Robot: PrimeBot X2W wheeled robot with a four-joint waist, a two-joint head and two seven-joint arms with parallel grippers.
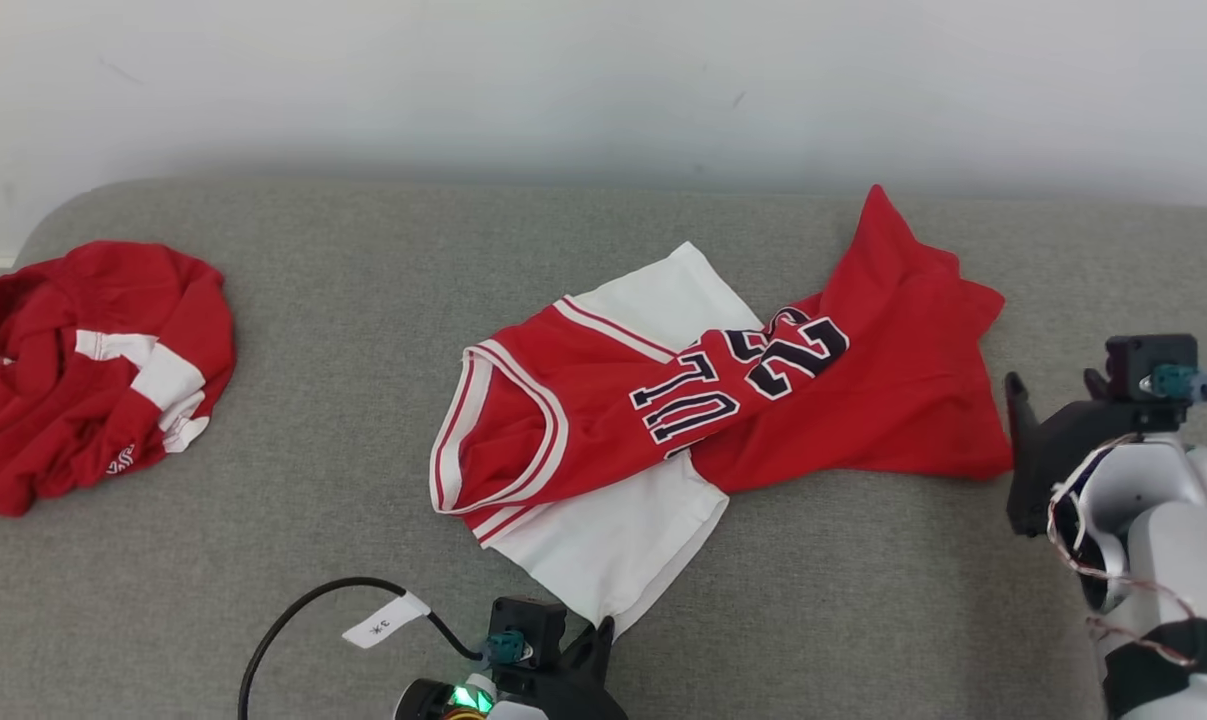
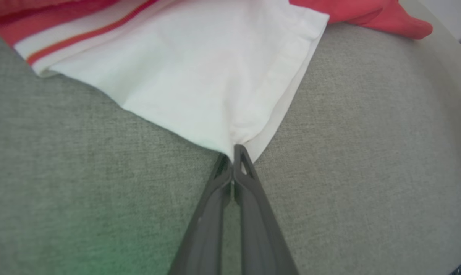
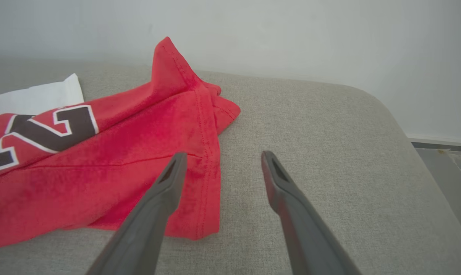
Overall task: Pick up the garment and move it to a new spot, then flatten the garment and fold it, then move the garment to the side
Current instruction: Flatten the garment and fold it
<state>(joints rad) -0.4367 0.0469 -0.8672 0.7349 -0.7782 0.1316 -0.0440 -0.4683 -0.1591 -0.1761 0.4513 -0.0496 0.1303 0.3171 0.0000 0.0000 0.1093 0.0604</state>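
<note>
Red-and-white jersey (image 1: 583, 410) stretched left-right, neckline leftward, left claw (image 2: 234, 151) pinching its white corner, right claw (image 3: 222, 154) spread, empty

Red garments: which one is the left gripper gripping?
The numbered jersey at centre: the left gripper is shut on its white corner. The bunched red garment at the far left lies apart, untouched.

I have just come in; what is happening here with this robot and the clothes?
A two-armed robot is working on a red and white jersey that lies crumpled on a grey upholstered surface. Its left end effector is shut on a white corner of the jersey, at the near edge. The right end effector is open near the red hem, holding nothing. Another red garment lies bunched at the far left.
</note>
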